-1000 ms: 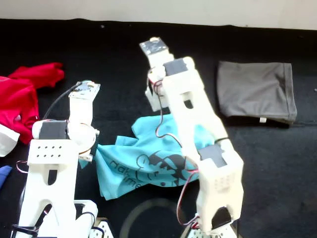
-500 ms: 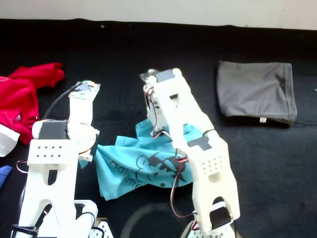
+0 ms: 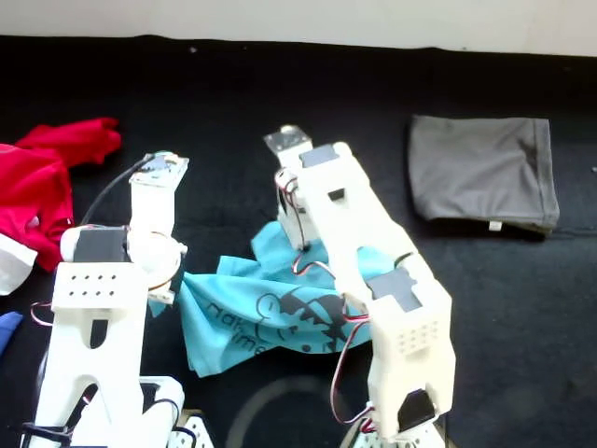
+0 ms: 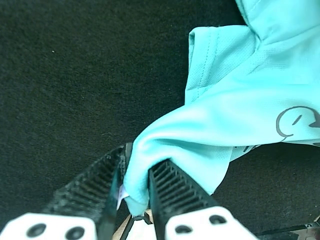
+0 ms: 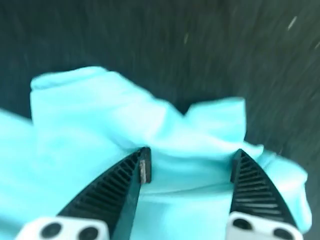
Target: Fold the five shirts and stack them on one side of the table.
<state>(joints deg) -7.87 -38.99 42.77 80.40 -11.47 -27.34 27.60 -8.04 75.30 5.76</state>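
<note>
The left gripper (image 4: 140,159) is clamped on a bunched corner of the teal shirt (image 4: 235,125), the fabric being pinched between its ribbed fingers (image 4: 175,192). At the far left edge of the black-covered table (image 3: 233,93), a small blue item (image 3: 5,329) and a white item (image 3: 13,263) are cut off by the frame, and what they are cannot be told. Just beyond them a red shirt (image 3: 37,187) is left crumpled in a heap. The left arm (image 3: 103,299) is stood beside that heap, and the teal shirt's left corner is hidden under its wrist in the high view. The teal shirt is spread unfolded and wrinkled in the middle of the table's near half, with a dark print turned upward. Much of it is covered in the high view by the right arm (image 3: 373,271), which is stretched over it from the near edge. The right gripper (image 5: 191,162) is held with its jaws partly open over a raised fold at the shirt's far edge, and nothing is gripped in it; whether the fingertips (image 5: 125,180) touch the cloth cannot be told. Well apart to the right, a grey shirt (image 3: 480,173) is laid folded flat in a rectangle, with a small pale tag (image 3: 494,226) shown at its near edge, touched by neither arm.
</note>
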